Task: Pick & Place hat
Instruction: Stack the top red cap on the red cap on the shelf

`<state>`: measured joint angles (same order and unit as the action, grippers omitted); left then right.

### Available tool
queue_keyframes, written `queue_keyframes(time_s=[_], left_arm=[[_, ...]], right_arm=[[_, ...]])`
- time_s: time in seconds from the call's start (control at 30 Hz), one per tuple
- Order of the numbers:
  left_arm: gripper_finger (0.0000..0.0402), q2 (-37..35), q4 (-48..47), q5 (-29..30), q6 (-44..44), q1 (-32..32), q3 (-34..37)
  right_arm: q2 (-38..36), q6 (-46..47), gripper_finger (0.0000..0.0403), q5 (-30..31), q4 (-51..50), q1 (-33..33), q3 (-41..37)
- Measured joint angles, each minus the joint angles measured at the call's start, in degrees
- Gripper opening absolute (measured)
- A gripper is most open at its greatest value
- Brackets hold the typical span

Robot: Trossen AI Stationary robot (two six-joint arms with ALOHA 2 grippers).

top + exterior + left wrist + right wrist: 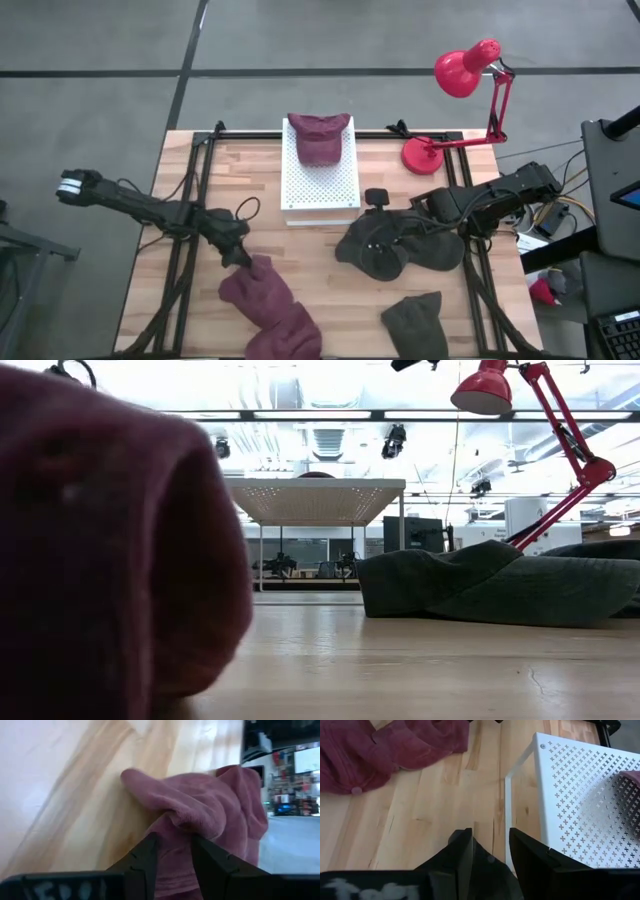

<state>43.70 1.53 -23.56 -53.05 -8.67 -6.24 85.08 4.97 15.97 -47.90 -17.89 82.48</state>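
A maroon hat point(270, 305) lies crumpled on the table's near left part and fills the left of the low view point(100, 540). My left gripper point(238, 255) is at its far left edge, part open around its cloth point(172, 840). A dark grey hat point(400, 245) lies right of centre, also seen low on the table point(500, 585). My right gripper point(378, 205) reaches in from the right at the grey hat's far edge, and dark cloth shows below its fingers point(490, 837). A maroon cap point(318, 138) rests on top of a white perforated rack point(320, 180). My left gripper has a raised fold at the maroon hat's edge point(175, 822) between its two fingers, coming low and slanting from the table's left. The rest of the hat lies slack on the table. My right gripper has nothing between its fingers, pointing toward the table's left. The dark grey hat lies on the table.
A red desk lamp point(465, 70) stands on its base point(425, 155) at the far right. An olive-grey hat point(415, 325) lies at the near edge, right of centre. Bare wood shows between the rack point(580, 795) and the maroon hat point(380, 750).
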Motion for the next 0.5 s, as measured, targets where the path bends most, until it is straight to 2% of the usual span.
queue_keyframes(time_s=[0.3,0.4,0.5], left_arm=[[0.0096,0.0,3.4,-0.4,2.0,0.0,-0.5],[0.007,0.0,3.4,-0.4,2.7,0.0,-0.5],[0.0025,0.0,3.7,-0.4,3.6,0.0,-0.5]], right_arm=[[0.0,0.0,0.0105,0.0,0.0,0.0,0.0],[0.0,0.0,0.01,0.0,0.0,0.0,0.0],[0.0,0.4,0.0094,0.0,0.0,0.0,0.0]])
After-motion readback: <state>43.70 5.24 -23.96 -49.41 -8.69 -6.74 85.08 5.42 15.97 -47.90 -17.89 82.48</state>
